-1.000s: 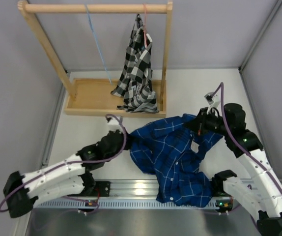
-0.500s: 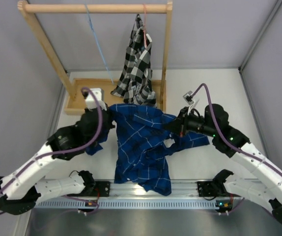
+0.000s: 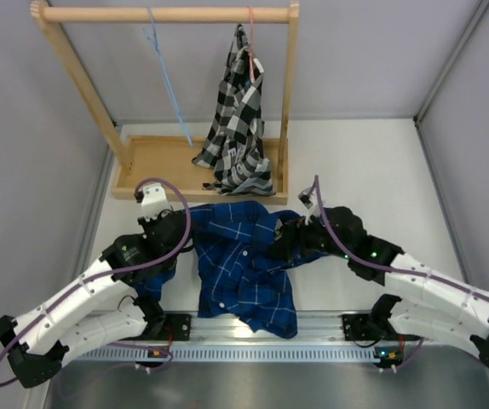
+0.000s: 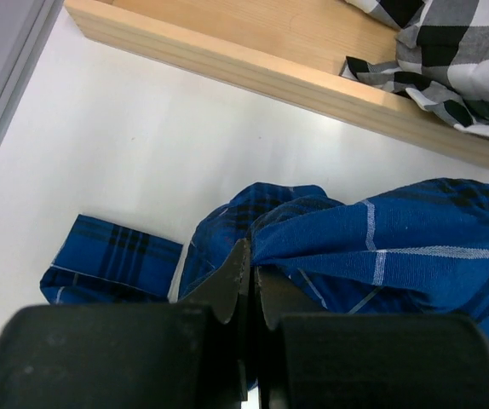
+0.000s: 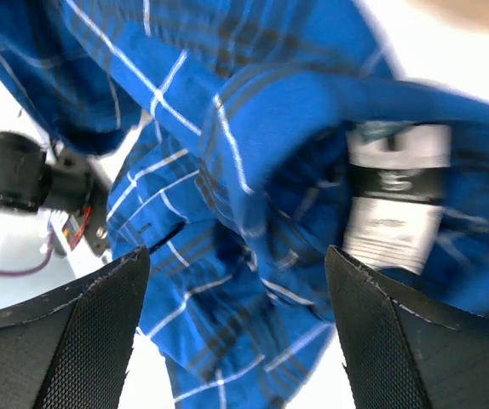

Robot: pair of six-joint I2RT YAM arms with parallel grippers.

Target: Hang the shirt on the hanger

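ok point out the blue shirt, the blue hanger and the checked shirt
blue shirt (image 3: pixel 240 260), top external view, body panel
blue hanger (image 3: pixel 171 85), top external view, long wire
checked shirt (image 3: pixel 243 111), top external view, hanging front

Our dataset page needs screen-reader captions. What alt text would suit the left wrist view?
The left tool is shut on a fold of the blue plaid shirt, which is bunched on the white table. One cuff lies flat to the left; beyond, a wooden base holds part of a black-and-white checked shirt.
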